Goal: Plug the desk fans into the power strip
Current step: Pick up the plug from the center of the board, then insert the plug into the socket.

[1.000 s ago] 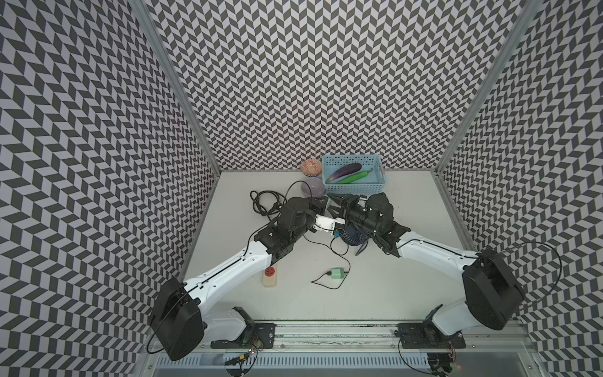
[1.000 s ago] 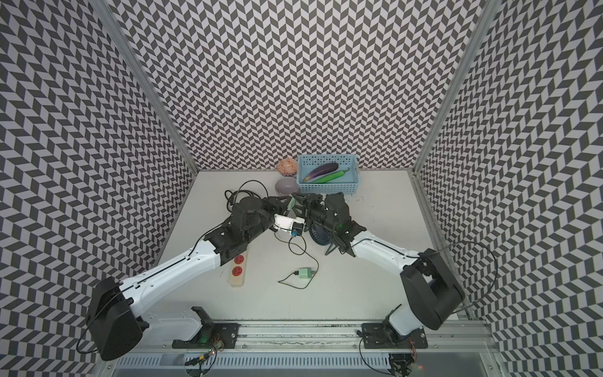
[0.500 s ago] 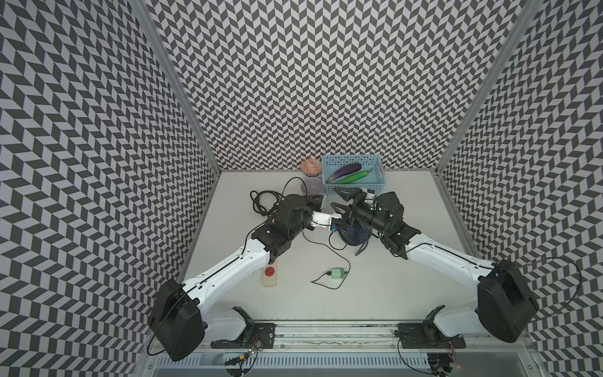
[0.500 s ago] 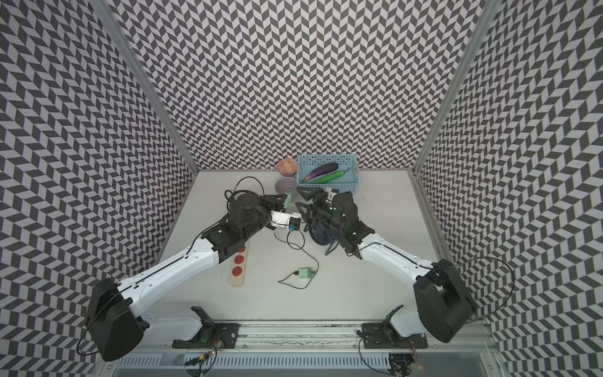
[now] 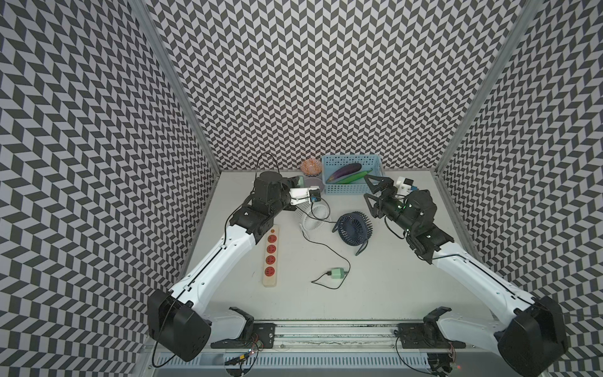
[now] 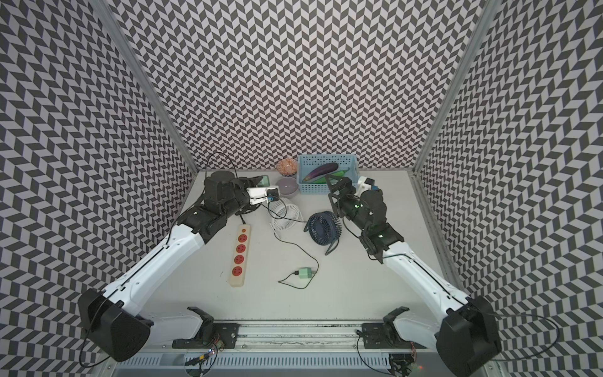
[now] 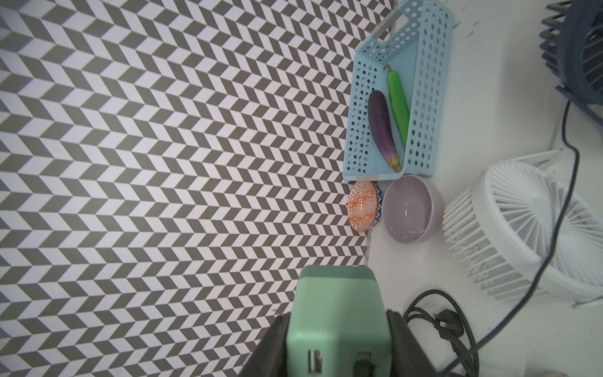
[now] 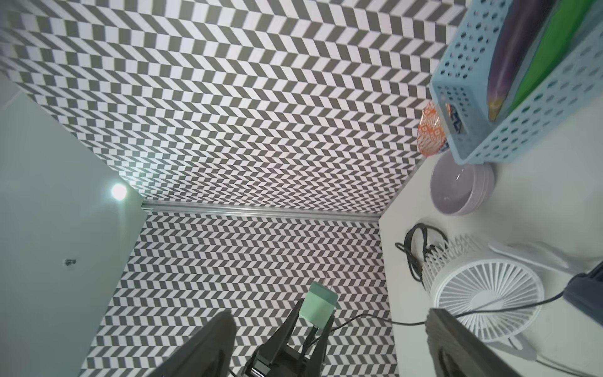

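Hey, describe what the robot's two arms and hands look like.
The left arm and right arm have long white shells, black joints and bulky black shoulder housings, with thin black cables running along them. Each black wrist carries a white block with a blue connector. The left hand and right hand are black, built from open triangular frames. Green lights glow on the right wrist.

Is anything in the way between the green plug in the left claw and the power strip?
Nothing visible. The left gripper holds the plug; the power strip lies beside that arm, all its red sockets uncovered.
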Robot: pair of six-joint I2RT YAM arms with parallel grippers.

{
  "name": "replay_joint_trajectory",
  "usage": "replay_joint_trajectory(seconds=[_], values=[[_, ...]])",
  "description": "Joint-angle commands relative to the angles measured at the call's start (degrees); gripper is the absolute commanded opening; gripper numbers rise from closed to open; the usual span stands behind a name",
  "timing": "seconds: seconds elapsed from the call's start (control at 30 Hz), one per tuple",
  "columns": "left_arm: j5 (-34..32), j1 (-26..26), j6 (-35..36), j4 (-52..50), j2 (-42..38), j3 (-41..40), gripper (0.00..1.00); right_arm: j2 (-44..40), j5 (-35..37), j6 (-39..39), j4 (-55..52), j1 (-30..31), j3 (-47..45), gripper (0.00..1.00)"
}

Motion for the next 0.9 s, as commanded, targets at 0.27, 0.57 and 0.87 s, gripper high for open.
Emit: replay_joint_trajectory(seconds=[0.27, 0.57, 0.87], values=[[12.8, 5.2, -4.8, -17.3, 1.0, 6.4, 0.00, -10.1, 7.2, -33.2, -5.4, -4.4, -2.3, 1.00], [16.7, 9.2, -1.9, -30.7, 5.6, 11.5, 0.00, -11.6, 6.2, -53.0, -8.0, -7.4, -5.0, 0.99], [17.7, 12.7, 1.4, -45.7, 13.6, 21.3, 0.00, -12.3, 6.3, -64.3, -7.2, -7.9, -9.7, 1.00]])
